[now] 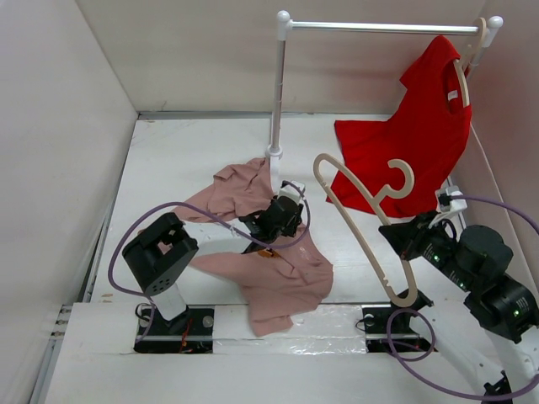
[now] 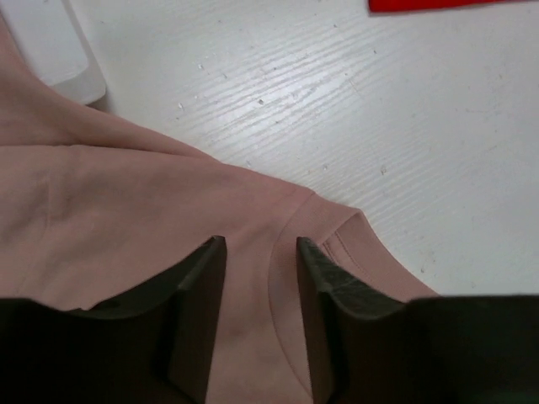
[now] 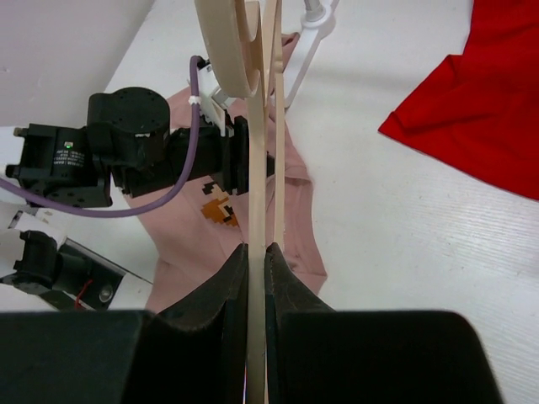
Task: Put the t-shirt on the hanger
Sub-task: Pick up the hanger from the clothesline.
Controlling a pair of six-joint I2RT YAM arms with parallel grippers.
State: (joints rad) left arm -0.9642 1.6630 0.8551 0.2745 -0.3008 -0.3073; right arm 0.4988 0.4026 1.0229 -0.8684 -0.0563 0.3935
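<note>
None of the real work is showing as done yet: you are looking at the t-shirt (image 1: 278, 273) lying crumpled on the tabletop (image 1: 185, 160), toward 7 o'clock from the middle of the top view, and no part of it is hanging on the hanger (image 3: 255, 185).

The hanger is being held up off the tabletop toward 4 o'clock, well clear of the cloth. The right gripper (image 3: 257, 252) is doing that, its jaws clamping tight on a shoulder arm, beside the hook.

Your left gripper (image 2: 261, 248) is sitting low over the shirt's collar (image 2: 290, 219). Its jaws are standing a narrow way apart, with the neck rib running beneath the gap. They are not pinching the cloth as far as the wrist view shows.

By my reading, everything is lying ahead of you: taking hold of the neck opening, feeding one hanger shoulder inside, then the other.

As for containers, you are not working with any; none is showing. At 1 o'clock a red shirt (image 1: 421, 143) is hanging on its own hanger from the rail (image 1: 379, 27).
</note>
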